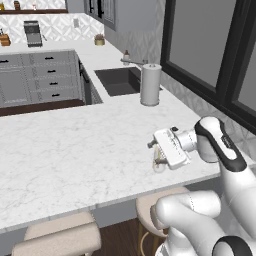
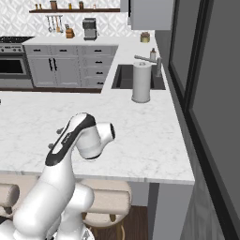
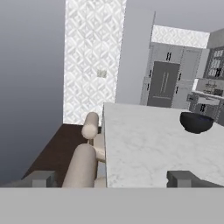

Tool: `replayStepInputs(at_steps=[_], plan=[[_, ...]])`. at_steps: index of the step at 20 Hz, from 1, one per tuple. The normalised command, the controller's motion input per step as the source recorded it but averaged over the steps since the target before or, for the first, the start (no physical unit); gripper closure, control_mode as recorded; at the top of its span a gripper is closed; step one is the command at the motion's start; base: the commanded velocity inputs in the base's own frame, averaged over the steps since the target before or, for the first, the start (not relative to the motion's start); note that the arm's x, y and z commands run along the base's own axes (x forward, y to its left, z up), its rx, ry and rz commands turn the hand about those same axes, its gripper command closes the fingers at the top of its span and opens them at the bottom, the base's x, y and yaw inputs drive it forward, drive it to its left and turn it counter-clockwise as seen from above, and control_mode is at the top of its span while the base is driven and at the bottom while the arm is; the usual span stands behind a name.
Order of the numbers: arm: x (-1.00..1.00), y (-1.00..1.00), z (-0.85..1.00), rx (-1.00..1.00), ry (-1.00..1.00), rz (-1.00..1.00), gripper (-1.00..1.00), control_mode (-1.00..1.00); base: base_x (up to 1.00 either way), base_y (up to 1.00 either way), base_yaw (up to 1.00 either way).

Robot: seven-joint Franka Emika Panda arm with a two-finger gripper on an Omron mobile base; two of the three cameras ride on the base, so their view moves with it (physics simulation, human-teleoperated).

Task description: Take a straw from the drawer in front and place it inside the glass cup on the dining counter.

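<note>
**Fingers wide over the glass cup at the desk's near edge**

A white marble dining desk (image 1: pixel 75 150) with faint grey veins spans the left base view, and its overhanging edge runs along the front. Near that edge, on the right, stands the glass cup (image 1: pixel 159 165), small, clear and hard to make out against the marble. A thin yellowish streak rises at the cup and may be the straw (image 1: pixel 156 152). It is too small to tell whether it stands inside the glass.

The fingers (image 1: pixel 151 145) hang just over the cup with the hand turned sideways. In the hand view the two dark tips sit far apart at the bottom, spread as wide as they go, with nothing between them.

Farther along the desk in the hand view rests a black bowl (image 3: pixel 196 121). Padded beige stools (image 1: pixel 55 235) are tucked under the overhang.

Well beyond the cup a tall white paper roll (image 1: pixel 150 84) stands upright. It is beside a dark sink (image 1: pixel 117 80), with a faucet (image 1: pixel 131 61) behind that. Grey cabinets (image 1: pixel 40 77) line the far wall under patterned tiles
</note>
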Motion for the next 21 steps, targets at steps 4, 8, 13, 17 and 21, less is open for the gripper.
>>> replayStepInputs(at_steps=[4, 8, 13, 17, 21], plan=[[0.0, 0.23, -0.05, -0.04, 0.03, 0.0, -1.0, -1.0, 0.0, 0.0, 0.0], [0.0, 0.26, -0.1, -0.05, 0.05, 0.0, -1.0, -1.0, 0.0, 0.0, 0.0], [0.0, 0.28, -0.11, -0.06, 0.05, 0.0, -1.0, -1.0, 0.0, 0.0, 0.0], [0.0, 0.32, -0.11, -0.06, 0.05, 0.0, -1.0, -1.0, 0.0, 0.0, 0.0], [0.0, 0.34, -0.12, -0.07, 0.05, 0.0, -1.0, -1.0, 0.0, 0.0, 0.0]])
